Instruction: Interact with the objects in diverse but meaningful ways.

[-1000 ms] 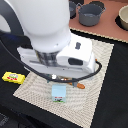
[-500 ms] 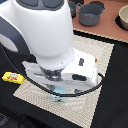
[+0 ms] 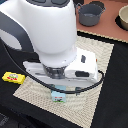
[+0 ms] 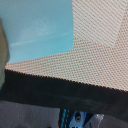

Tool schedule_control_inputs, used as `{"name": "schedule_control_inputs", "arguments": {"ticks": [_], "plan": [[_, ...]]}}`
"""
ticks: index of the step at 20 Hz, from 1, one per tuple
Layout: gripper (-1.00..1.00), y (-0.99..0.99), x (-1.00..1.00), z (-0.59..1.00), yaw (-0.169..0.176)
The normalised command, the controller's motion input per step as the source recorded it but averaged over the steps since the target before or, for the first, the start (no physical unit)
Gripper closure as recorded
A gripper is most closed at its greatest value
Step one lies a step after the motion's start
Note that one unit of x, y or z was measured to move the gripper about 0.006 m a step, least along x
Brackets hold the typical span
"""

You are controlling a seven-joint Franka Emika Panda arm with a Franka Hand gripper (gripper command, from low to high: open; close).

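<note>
On woven mat (image 3: 95,60): one light-blue carton (image 3: 60,94).

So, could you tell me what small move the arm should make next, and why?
Probably a small shift left to centre the fingers over the carton. The arm's wrist hangs low over the light-blue and white carton on the woven mat, and the wrist view shows the carton's pale blue face in the upper left of the frame. The fingers are hidden, so I cannot tell whether they already straddle it.
</note>
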Motion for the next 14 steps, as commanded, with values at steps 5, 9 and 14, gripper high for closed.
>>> {"name": "schedule_control_inputs", "arguments": {"ticks": [5,9,14], "plan": [[-1.0,-0.11,-0.1,0.2,0.079],[-1.0,-0.08,-0.11,0.07,0.077],[-1.0,0.02,0.17,0.15,0.054]]}}
